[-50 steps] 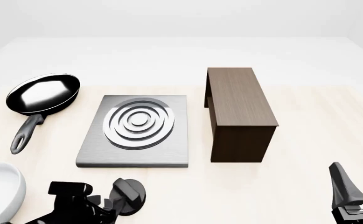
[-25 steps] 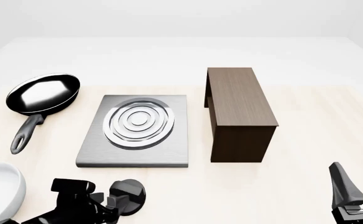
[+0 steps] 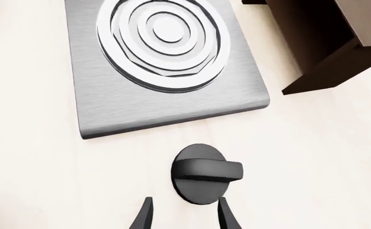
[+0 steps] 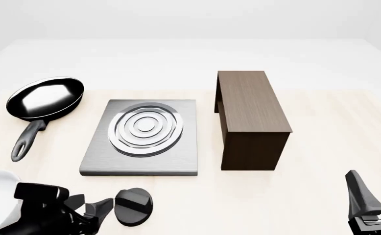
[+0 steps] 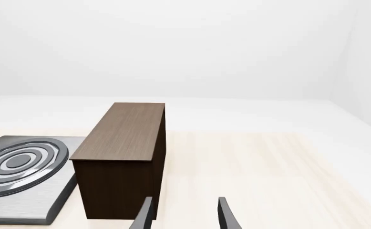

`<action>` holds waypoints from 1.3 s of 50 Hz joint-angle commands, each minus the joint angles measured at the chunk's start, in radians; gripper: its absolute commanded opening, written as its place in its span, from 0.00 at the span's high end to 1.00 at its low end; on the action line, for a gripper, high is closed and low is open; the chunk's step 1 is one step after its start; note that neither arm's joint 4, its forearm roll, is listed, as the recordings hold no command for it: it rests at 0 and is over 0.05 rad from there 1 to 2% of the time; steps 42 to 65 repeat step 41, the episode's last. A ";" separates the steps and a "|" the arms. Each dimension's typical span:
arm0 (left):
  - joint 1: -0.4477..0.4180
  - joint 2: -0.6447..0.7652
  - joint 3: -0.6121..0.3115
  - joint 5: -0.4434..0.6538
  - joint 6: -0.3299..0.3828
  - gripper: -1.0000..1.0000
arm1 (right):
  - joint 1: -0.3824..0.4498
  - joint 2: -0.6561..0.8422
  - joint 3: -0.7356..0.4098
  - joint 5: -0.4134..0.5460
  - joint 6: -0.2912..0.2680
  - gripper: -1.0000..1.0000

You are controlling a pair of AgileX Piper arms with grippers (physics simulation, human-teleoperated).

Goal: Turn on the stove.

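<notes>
Pale beige counter (image 4: 321, 122) is carrying flat grey metal stove (image 4: 141, 138); small black round knob (image 4: 133, 206) is lying near its front edge. Left gripper (image 3: 184, 217) is hovering open just beside knob, holding nothing. Right gripper (image 5: 184, 214) is hanging open, empty.

Left gripper (image 4: 89, 206) spread low; right gripper (image 4: 375, 188) likewise, raised.

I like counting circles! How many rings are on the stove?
4, all nested in the middle of the stove: a small centre disc, then three raised rings around it, each wider than the last. Shading may hide a thin extra one.
</notes>
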State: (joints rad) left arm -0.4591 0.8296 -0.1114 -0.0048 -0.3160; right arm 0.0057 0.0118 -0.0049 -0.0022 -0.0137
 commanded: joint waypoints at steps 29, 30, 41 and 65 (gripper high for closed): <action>0.395 -0.402 -0.447 0.548 0.199 0.00 | -0.004 -0.002 0.001 0.000 0.013 0.00; 0.405 -0.413 -0.464 0.561 0.206 0.00 | -0.004 -0.002 0.001 0.000 0.013 0.00; 0.457 -0.429 -0.633 0.659 0.237 0.00 | -0.004 -0.002 0.001 0.000 0.013 0.00; 0.457 -0.429 -0.633 0.659 0.237 0.00 | -0.004 -0.002 0.001 0.000 0.013 0.00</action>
